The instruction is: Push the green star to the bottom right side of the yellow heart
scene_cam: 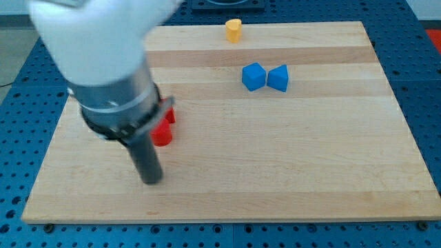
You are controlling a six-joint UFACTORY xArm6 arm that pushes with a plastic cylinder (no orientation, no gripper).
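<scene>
- Oddly, no green star shows anywhere; it may sit hidden behind the arm.
- My tip (151,180) rests on the desk (289,172), just below two red blocks (164,128).
- Yellow heart (233,29) lies far toward the view's top middle.
- There is no hand, only the rod.

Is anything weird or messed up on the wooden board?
Nothing is broken or spilled. One odd thing: no green star shows anywhere. My tip sits just below the red blocks, partly hidden by the arm. The yellow heart is right at the board's top edge, the two blue blocks touching below it.
</scene>
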